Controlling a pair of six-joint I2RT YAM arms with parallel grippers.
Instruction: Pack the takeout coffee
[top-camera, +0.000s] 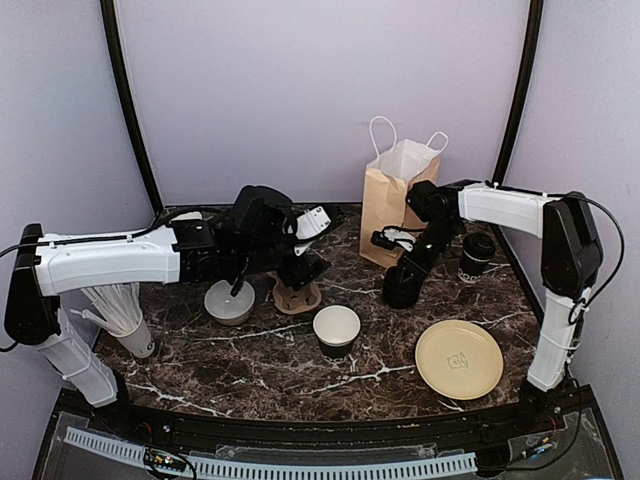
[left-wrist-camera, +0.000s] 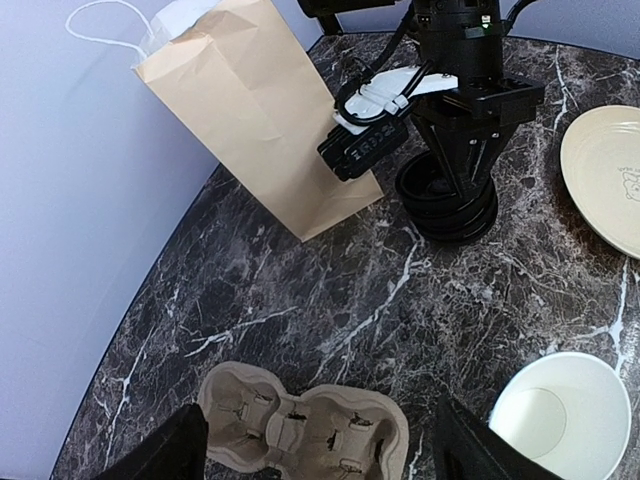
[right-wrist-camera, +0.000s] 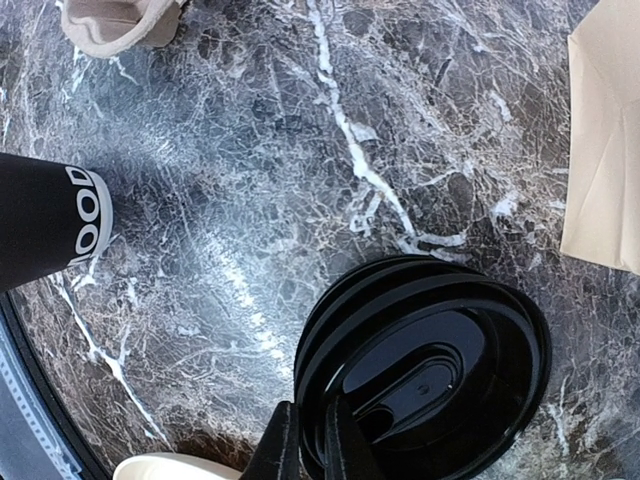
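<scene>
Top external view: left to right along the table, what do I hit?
Cup of white straws → pale bowl → cardboard cup carrier → lidless cup with white inside → stack of black lids → lidded black coffee cup. Paper bag and plate left out: they overlap others.

White left arm and right arm stretched inward.
Black left gripper gaped wide, pointing more sideways than down; right gripper pinched nearly closed.
</scene>
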